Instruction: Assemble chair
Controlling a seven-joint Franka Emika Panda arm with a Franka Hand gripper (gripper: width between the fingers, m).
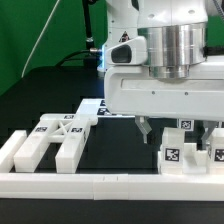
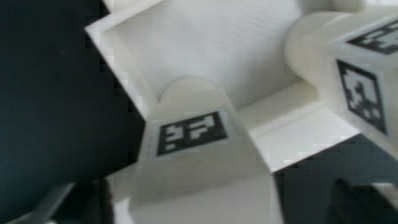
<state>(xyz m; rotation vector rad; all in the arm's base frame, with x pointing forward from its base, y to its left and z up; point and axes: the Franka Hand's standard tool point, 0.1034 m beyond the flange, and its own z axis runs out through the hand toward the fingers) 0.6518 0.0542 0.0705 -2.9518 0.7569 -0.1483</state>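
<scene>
The chair is in loose white pieces. In the exterior view a tagged white piece (image 1: 172,152) stands at the front right, with another tagged piece (image 1: 214,150) beside it. My gripper (image 1: 172,131) hangs just above the first piece with its jaws apart. In the wrist view that piece (image 2: 196,140), bearing a black-and-white tag, lies between my dark fingertips (image 2: 43,206), with gaps on both sides. My gripper (image 2: 210,208) is open and holds nothing. The second tagged piece (image 2: 363,80) is close by.
A group of white chair pieces (image 1: 55,140), one with an X-shaped brace, lies at the exterior view's left. Long white border bars (image 1: 100,184) run along the front. The marker board (image 1: 92,107) lies further back. The big arm hides the back right.
</scene>
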